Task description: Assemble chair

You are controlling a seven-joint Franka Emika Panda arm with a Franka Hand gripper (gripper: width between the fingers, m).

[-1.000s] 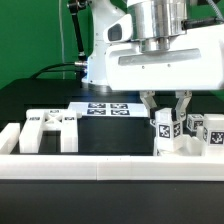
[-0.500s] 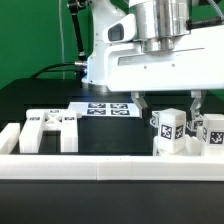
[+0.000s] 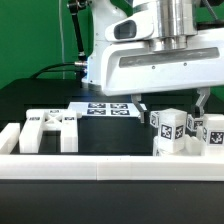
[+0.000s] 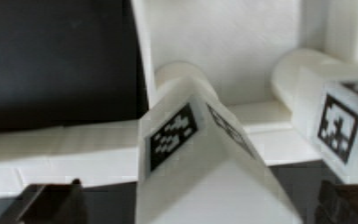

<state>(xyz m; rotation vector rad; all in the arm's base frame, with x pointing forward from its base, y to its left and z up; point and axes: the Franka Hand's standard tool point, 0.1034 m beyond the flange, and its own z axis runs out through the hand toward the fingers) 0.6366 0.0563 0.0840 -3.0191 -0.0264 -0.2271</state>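
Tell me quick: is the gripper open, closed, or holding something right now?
Gripper: open, holding nothing; fingers spread wide, clear of the tagged white chair part below them.

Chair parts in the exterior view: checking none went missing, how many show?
At least 5: one slotted panel at the exterior view's left, and four tagged blocks clustered at its right, below the open gripper. More may hide behind them.
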